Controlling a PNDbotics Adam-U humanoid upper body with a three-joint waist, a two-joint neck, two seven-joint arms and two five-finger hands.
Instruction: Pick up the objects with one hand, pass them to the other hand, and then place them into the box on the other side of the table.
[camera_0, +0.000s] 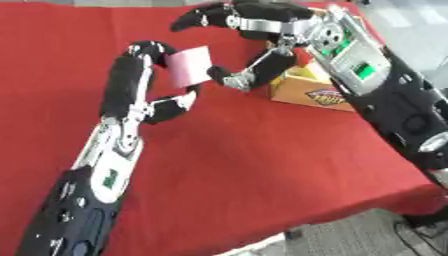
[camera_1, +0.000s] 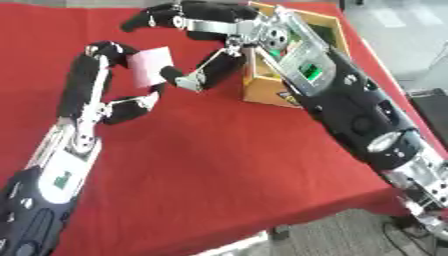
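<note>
- The left robot hand (camera_0: 144, 82) pinches a pink block (camera_0: 190, 66) above the red desk (camera_0: 262, 165).
- The right robot hand (camera_0: 254, 35), fingers spread, reaches the block from 3 o'clock.
- A yellow box (camera_1: 262, 85) sits behind it.

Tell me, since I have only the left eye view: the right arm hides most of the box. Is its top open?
Observer: Yes. The right eye view shows the box with its rim around an open top.
Operator: Is it near the table's edge?
Observer: Yes. Only a thin strip of the red table lies between the box and the right edge.
</note>
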